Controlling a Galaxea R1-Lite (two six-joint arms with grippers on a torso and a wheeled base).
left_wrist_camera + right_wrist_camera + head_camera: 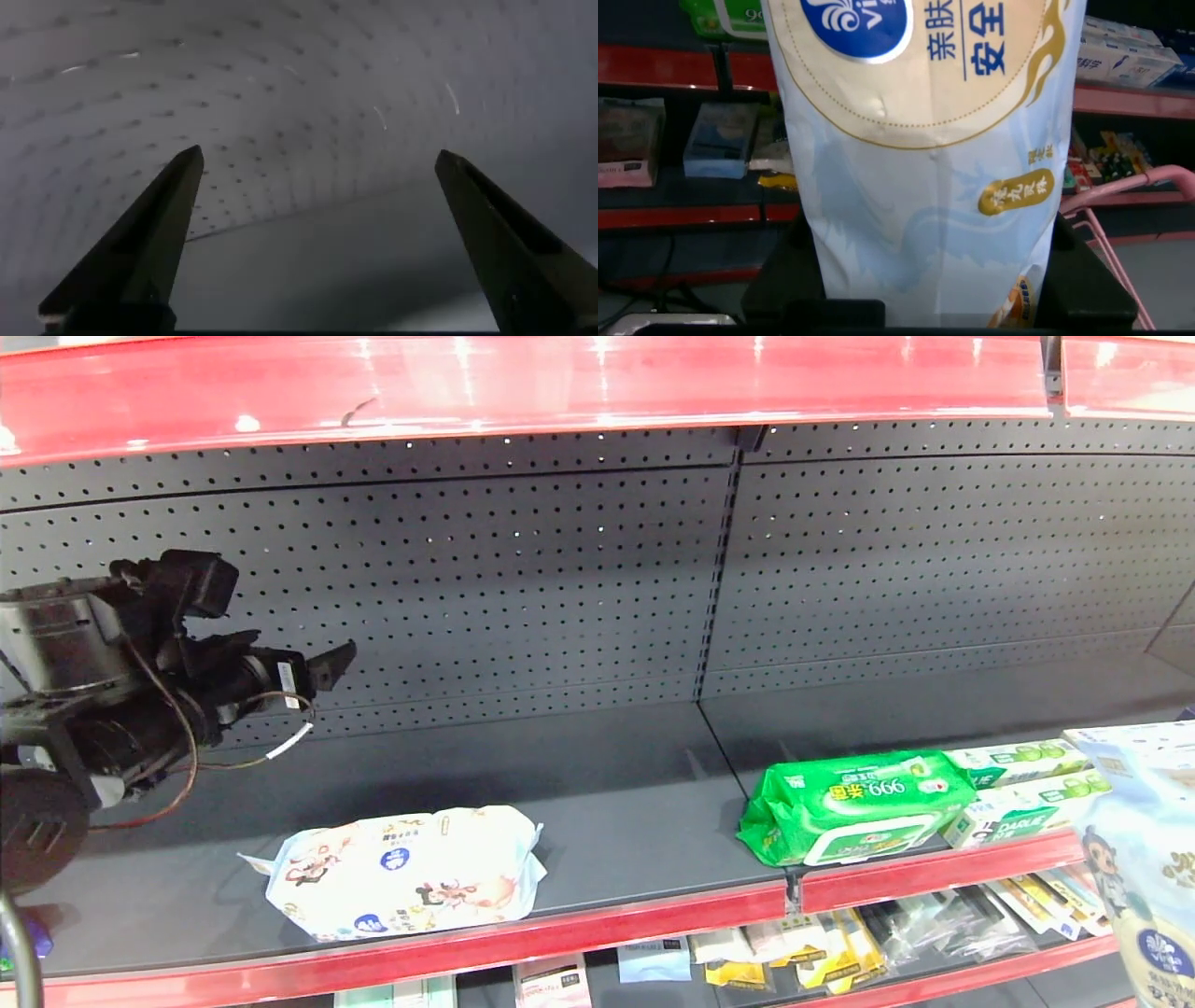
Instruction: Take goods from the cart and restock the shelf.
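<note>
My left gripper (303, 665) hangs open above the left part of the dark shelf (616, 803), near the pegboard back wall; its fingers (140, 252) stand wide apart with nothing between them. A white pack of wipes with cartoon prints (406, 873) lies on the shelf below and to the right of it. At the far right a tall pale-blue pack (1139, 859) stands upright in front of the shelf. My right gripper (934, 289) is shut on this pale-blue pack (924, 140), its dark fingers pressed on both sides.
A green wipes pack (854, 803) and stacked white-and-green boxes (1022, 789) lie at the shelf's right front. The shelf has a red front lip (560, 933). Lower shelves (794, 957) hold small goods. A pink cart frame (1120, 201) shows beside the held pack.
</note>
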